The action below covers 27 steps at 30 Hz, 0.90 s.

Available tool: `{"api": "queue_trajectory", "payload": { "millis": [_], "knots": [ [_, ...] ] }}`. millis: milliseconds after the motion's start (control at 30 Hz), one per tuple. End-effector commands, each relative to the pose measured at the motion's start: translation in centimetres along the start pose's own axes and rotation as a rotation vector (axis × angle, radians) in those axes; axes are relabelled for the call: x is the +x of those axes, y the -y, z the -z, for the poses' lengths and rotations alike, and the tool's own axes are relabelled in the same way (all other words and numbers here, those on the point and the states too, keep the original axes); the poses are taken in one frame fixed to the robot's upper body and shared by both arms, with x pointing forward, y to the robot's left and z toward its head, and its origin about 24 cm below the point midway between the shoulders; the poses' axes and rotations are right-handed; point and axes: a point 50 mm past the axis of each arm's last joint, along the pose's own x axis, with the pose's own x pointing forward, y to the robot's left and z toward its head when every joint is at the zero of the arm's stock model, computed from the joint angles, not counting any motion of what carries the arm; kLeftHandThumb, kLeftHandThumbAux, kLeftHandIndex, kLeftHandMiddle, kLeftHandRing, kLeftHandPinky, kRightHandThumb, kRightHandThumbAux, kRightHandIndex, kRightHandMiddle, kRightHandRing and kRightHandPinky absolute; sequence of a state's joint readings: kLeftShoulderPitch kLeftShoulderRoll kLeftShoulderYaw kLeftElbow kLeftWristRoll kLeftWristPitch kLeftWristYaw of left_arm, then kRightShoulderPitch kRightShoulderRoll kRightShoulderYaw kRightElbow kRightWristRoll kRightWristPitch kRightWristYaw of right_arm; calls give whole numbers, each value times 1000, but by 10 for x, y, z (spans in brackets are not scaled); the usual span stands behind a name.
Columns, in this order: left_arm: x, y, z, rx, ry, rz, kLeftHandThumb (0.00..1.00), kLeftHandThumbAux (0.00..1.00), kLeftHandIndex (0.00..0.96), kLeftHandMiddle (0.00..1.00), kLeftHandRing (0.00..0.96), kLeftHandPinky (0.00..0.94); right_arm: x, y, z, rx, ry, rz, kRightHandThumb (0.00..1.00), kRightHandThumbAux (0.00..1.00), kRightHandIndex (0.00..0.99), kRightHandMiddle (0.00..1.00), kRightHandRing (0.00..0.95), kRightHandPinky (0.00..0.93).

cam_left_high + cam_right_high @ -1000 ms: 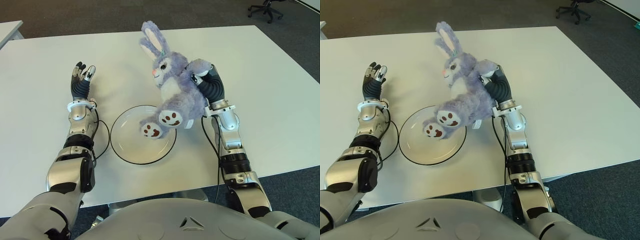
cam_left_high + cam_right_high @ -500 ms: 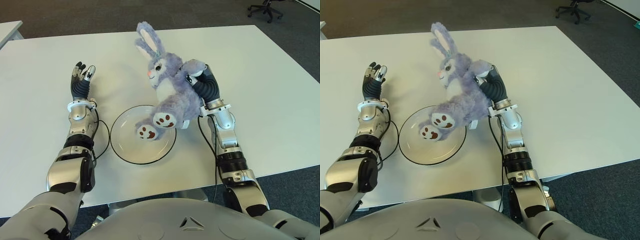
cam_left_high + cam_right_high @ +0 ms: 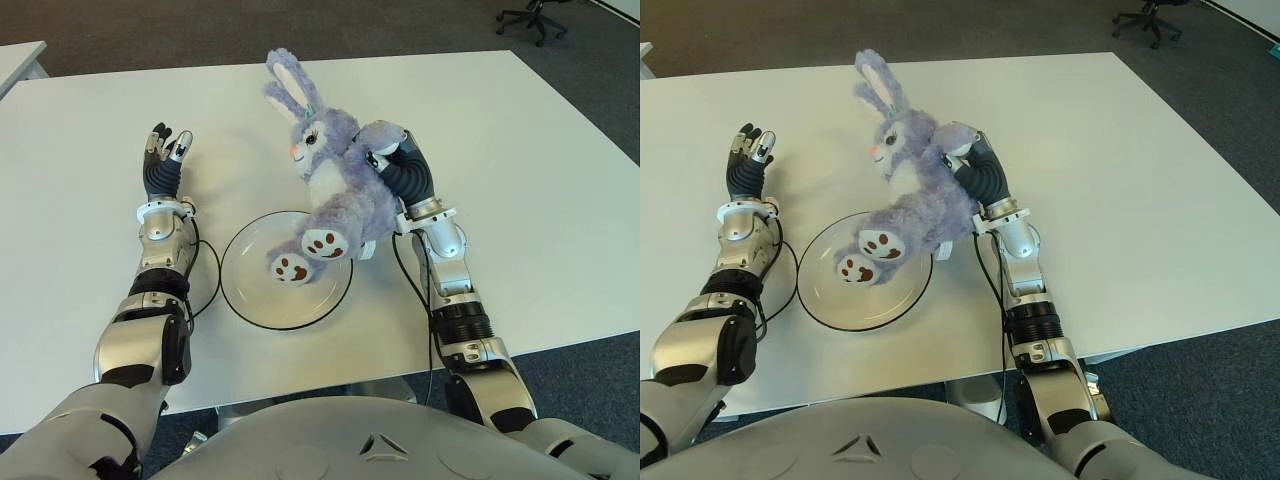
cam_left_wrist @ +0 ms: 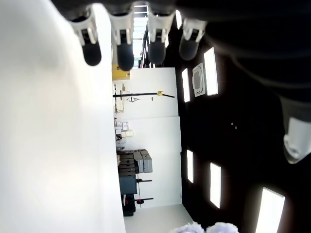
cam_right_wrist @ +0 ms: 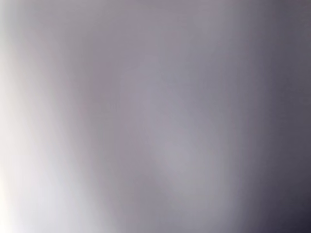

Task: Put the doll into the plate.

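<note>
1. My right hand (image 3: 392, 165) grips the doll (image 3: 335, 190) at its back, feet hanging over the plate (image 3: 250, 290).
2. My left hand (image 3: 160, 160) shows left of the plate, fingers spread, over the surface (image 3: 520, 180).

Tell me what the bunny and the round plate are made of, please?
The bunny, held in the right hand, looks like soft plush: fuzzy lilac fur, floppy ears, stitched brown paw pads. The plate looks like ceramic or plastic, opaque and off-white with a dark rim; which one I can't tell. The left hand shows left of the plate, fingers open.
</note>
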State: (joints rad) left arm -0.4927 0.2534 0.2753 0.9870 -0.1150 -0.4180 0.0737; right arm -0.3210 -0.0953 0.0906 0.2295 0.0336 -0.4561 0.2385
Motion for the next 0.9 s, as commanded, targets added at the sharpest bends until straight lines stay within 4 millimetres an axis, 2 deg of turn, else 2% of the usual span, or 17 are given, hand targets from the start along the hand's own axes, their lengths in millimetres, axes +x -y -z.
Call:
{"api": "queue_trajectory", "payload": {
  "millis": [33, 433, 767, 900],
  "knots": [
    [-41, 8, 65, 9, -277, 10, 4, 483, 0, 90, 109, 127, -1, -7, 4, 16, -7, 3, 851, 667, 409, 590, 746, 732],
    [-41, 9, 67, 20, -296, 10, 0, 509, 0, 61, 83, 104, 1, -12, 4, 17, -10, -26, 849, 670, 402, 585, 726, 700],
    [-41, 9, 67, 17, -296, 12, 3, 503, 0, 50, 73, 94, 2, -15, 6, -3, -22, -30, 845, 673, 389, 562, 717, 705],
    [-41, 9, 67, 17, -293, 14, 3, 504, 0, 49, 72, 100, 2, -17, 7, -12, -30, -27, 846, 671, 395, 567, 724, 737]
  ]
}}
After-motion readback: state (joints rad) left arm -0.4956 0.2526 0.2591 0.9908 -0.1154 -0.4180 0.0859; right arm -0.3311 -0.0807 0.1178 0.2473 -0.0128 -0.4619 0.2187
